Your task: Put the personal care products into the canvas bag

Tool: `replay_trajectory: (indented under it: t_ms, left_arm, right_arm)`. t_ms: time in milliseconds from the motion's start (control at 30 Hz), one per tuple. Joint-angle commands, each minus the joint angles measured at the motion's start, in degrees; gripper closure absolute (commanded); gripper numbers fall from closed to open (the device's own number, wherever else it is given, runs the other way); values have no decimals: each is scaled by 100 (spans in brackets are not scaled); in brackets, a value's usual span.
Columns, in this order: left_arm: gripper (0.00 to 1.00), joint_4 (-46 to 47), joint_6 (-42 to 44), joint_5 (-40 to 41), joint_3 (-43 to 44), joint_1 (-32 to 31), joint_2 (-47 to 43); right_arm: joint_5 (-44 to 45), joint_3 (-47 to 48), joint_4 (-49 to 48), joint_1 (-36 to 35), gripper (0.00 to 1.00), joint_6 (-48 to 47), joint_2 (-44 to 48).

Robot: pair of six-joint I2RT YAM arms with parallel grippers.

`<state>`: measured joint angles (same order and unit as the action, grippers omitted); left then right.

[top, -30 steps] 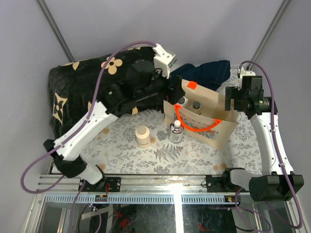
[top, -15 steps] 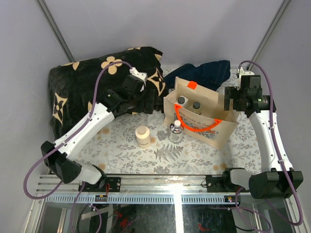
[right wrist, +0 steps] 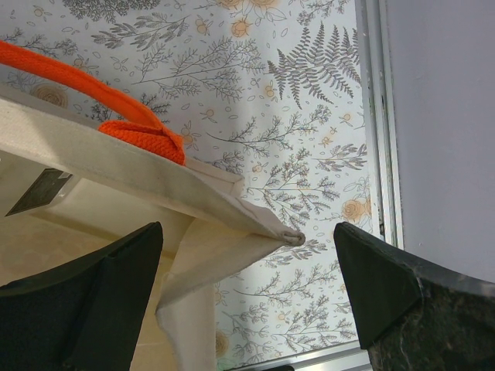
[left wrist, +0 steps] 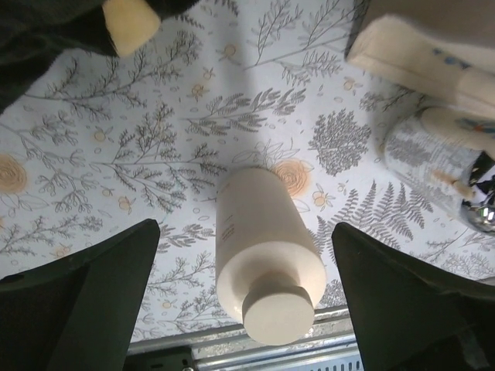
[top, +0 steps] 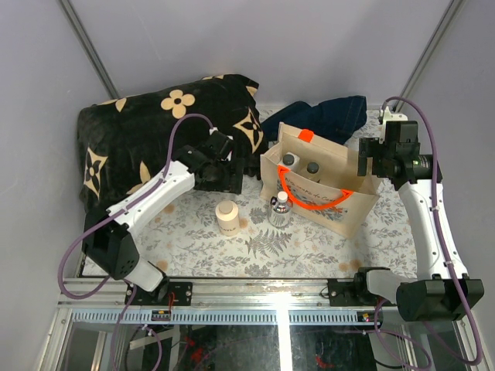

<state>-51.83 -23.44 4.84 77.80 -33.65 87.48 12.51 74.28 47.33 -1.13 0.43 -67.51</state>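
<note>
The canvas bag [top: 329, 202] stands open at centre right with orange handles [top: 305, 202]. Two dark-capped bottles [top: 288, 160] [top: 312, 167] stand inside it. The clear faceted white-capped bottle [top: 280, 210] stands on the table against the bag's front left; it also shows in the left wrist view [left wrist: 433, 166]. The beige jar [top: 227, 217] stands left of it. My left gripper [top: 223, 184] is open and empty just behind and above the jar [left wrist: 263, 255], which lies between its fingers [left wrist: 85, 301]. My right gripper [top: 363, 164] is open, with the bag's right corner [right wrist: 232, 209] between its fingers.
A black blanket with cream flowers [top: 131, 131] is heaped at the back left, close behind my left arm. A dark navy cloth [top: 325, 116] lies behind the bag. The table's metal front rail [top: 255, 290] runs along the near edge.
My left arm has drawn back from above the bag, moving left and down to just above the beige jar. The right arm and the bag have not moved.
</note>
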Motion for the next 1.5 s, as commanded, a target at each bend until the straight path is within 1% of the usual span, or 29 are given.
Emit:
replay_trajectory:
  t_ms: [0,400,767,1133,1467]
  left_arm:
    - [5,-181,-94,-191,-114,13,26]
    - [3,-248,-72,-978,-331,-103,251]
    - [3,-401,-269,-829,-643,-318,270]
    - [3,-269,-257,-625,-975,-334,370]
    - [4,-11,-286,-595,-922,-335,570]
  right_arm:
    - [78,157,-29,-63,0,-17,47]
    - [63,168,-14,-63,0,-32,-8]
    - [67,129,-25,-68,0,-34,-24]
    - [56,83,-65,-63,0,-35,-19]
    - [67,63,-75,-66,0,-43,-17]
